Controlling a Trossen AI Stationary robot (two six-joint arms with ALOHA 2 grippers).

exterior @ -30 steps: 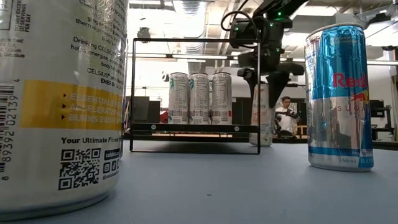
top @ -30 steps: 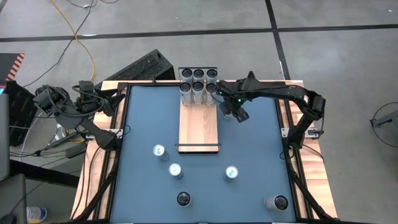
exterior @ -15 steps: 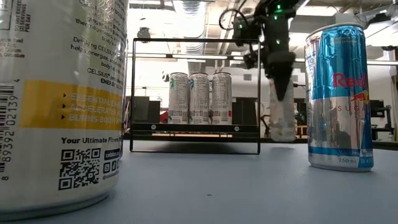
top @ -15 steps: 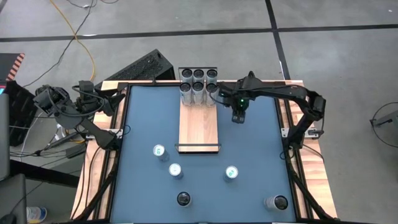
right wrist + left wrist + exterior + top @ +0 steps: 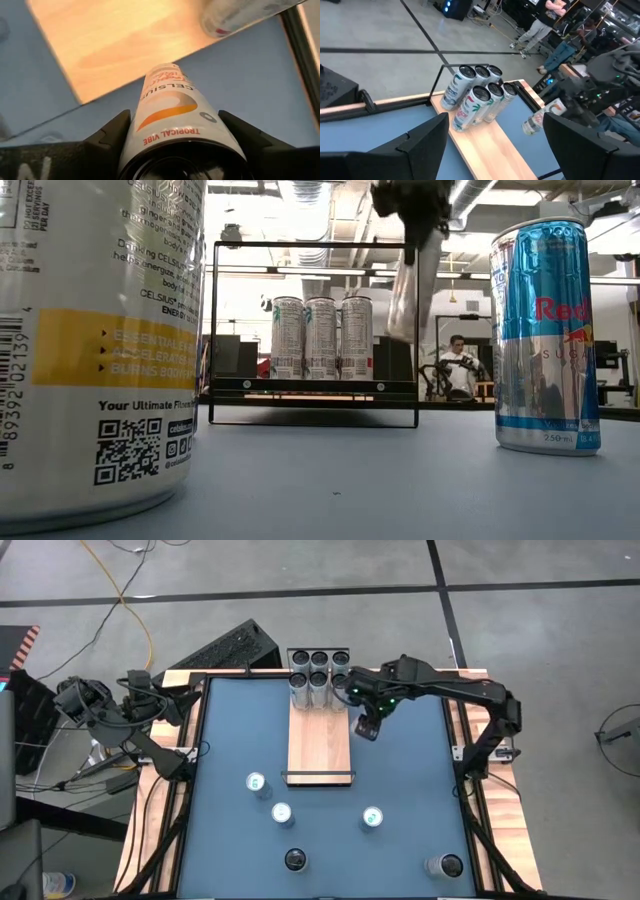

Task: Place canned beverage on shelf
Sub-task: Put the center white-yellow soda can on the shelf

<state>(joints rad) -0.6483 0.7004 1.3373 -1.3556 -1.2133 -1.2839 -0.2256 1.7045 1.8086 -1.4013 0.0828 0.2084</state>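
Blue bench (image 5: 400,780) and grey floor fill the high view, with the wooden shelf (image 5: 320,745) running down the middle and six cans (image 5: 319,680) packed at its far end. Since a second ago the right pincer (image 5: 366,726), clamped on a white and orange can (image 5: 172,107), has lifted it off the bench and swung it, tilted, toward the shelf; it now hangs just beside the shelf's edge, near the parked cans. Judging by this, the carry is nearly over and only lowering the can upright onto bare wood remains. Off at the bench's far corner, the left pincer (image 5: 495,150) waits with fingers apart, holding nothing.
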